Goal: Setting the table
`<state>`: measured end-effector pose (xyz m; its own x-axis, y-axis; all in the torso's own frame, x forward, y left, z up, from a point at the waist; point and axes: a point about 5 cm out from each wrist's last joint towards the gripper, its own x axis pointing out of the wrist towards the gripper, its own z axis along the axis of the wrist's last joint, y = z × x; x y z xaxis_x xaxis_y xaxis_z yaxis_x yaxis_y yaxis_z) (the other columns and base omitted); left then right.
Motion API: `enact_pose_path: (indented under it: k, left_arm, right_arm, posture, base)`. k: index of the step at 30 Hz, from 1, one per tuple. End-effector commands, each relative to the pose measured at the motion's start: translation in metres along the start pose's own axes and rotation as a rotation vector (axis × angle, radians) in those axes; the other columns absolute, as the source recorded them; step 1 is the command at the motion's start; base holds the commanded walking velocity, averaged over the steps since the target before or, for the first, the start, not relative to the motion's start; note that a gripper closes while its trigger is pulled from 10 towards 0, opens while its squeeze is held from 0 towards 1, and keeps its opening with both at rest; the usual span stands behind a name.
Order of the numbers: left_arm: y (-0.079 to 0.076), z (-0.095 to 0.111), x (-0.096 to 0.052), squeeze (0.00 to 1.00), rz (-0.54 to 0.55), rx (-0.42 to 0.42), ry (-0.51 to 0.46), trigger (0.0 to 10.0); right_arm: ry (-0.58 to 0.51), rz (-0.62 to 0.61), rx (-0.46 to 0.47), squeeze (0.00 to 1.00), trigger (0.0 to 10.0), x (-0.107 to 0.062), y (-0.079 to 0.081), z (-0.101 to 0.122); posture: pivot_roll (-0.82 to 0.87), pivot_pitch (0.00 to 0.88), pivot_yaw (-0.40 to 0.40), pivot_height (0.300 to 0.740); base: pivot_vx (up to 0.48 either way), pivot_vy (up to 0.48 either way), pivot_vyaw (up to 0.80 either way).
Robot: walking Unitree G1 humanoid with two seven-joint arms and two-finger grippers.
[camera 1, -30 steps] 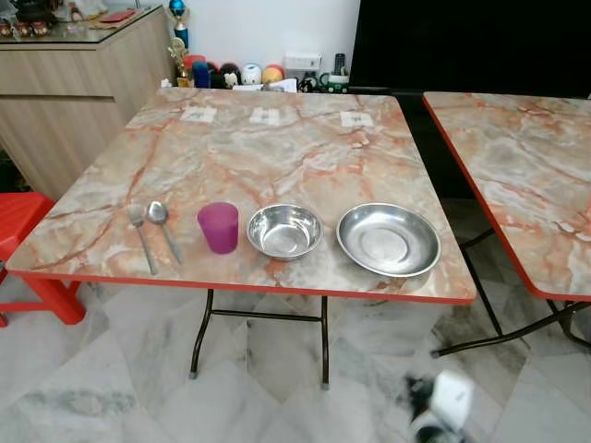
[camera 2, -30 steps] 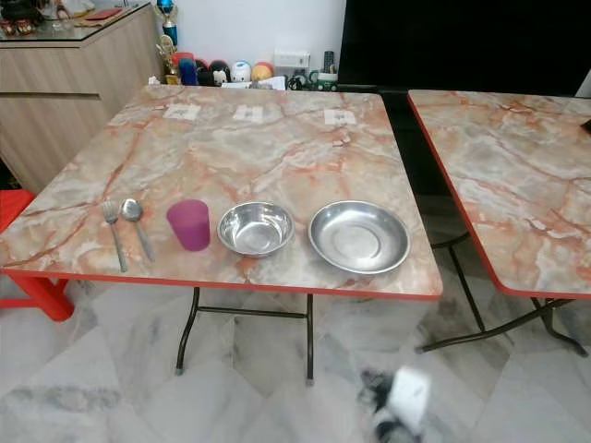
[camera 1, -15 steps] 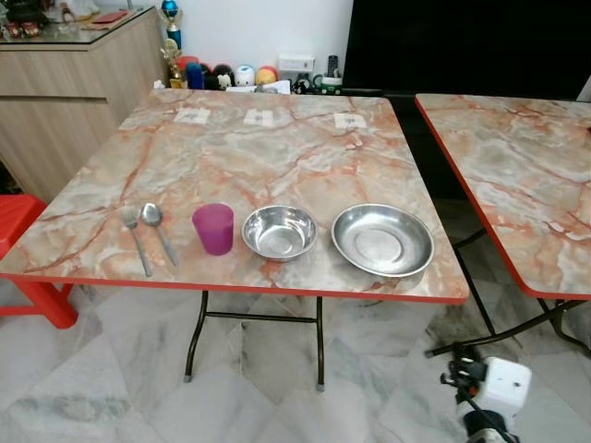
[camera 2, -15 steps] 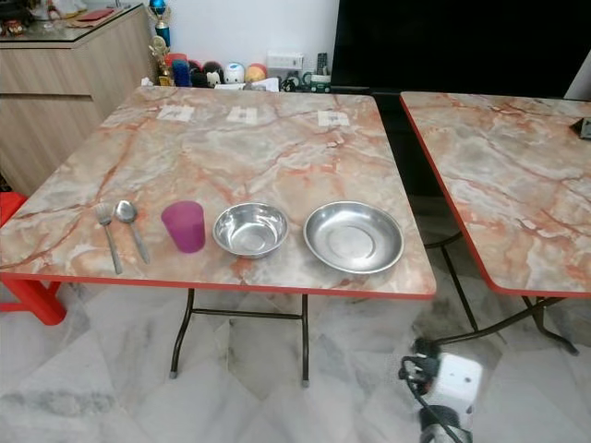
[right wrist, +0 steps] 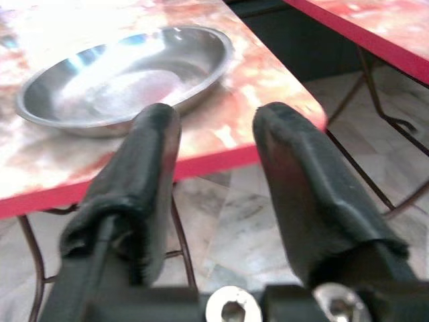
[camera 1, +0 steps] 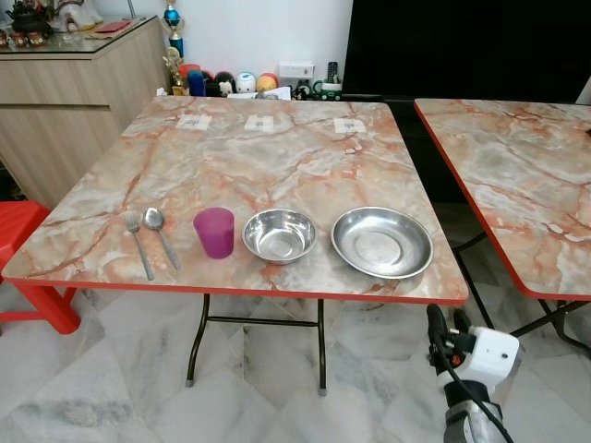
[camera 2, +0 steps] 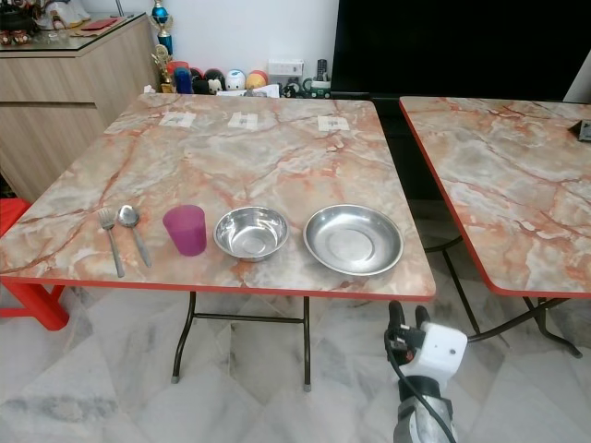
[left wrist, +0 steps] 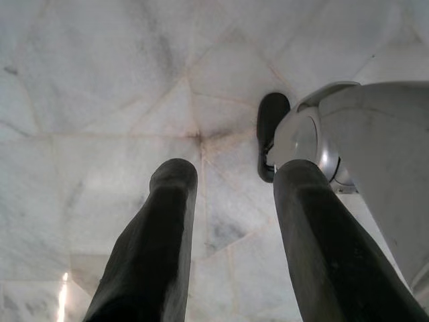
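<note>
Right gripper [camera 1: 441,325], fingers apart and empty, is rising in front of the table [camera 1: 277,157] edge toward the plate [camera 1: 382,242], which is lying rightmost in the near-edge row beside bowl [camera 1: 279,234], purple cup [camera 1: 214,232], spoon [camera 1: 159,231] and fork [camera 1: 138,239]; left gripper [left wrist: 231,221], also parted, is hanging idle over the floor.

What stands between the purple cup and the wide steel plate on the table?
The steel bowl stands between the purple cup and the wide steel plate, seen in the left eye view.

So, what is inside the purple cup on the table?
The purple cup stands upright; its upper inside wall shows nothing. Its bottom is hidden by the near wall, so contents cannot be confirmed.
</note>
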<state>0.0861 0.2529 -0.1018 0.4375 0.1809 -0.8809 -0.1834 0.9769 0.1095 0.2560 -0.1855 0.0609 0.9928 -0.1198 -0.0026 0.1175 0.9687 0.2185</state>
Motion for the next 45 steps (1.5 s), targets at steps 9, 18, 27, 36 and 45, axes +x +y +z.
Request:
enact_pose_path:
  k: [9,18,27,36,45]
  left_arm:
    - [-0.012,-0.005,0.000,0.00,-0.040,0.021,0.009,10.0]
    - [-0.023,-0.007,0.000,0.00,-0.061,-0.005,0.012,10.0]
    - [-0.025,-0.007,0.001,0.00,-0.062,-0.025,0.012,10.0]
    - [-0.019,-0.003,0.001,0.00,-0.041,-0.045,-0.008,10.0]
    - [-0.016,-0.001,0.001,0.00,-0.036,-0.036,-0.014,10.0]
  right_arm:
    - [0.005,-0.029,0.021,0.00,10.0,0.006,-0.001,0.007]
    - [0.011,0.057,-0.003,0.00,10.0,0.013,0.006,0.019]
    - [0.013,0.043,0.023,0.00,10.0,0.013,0.006,0.023]
    - [-0.011,-0.008,0.065,0.00,10.0,0.013,0.009,0.030]
    - [-0.007,-0.061,0.113,0.00,10.0,0.010,0.008,0.030]
  posture:
    - [0.00,0.000,-0.008,0.740]
    - [0.00,0.000,-0.053,0.740]
    - [0.02,0.000,-0.052,0.740]
    - [0.00,0.000,-0.036,0.740]
    - [0.02,0.000,-0.008,0.740]
  base:
    - [0.000,0.000,0.00]
    - [0.000,0.000,0.00]
    - [0.000,0.000,0.00]
    - [0.000,0.000,0.00]
    - [0.000,0.000,-0.10]
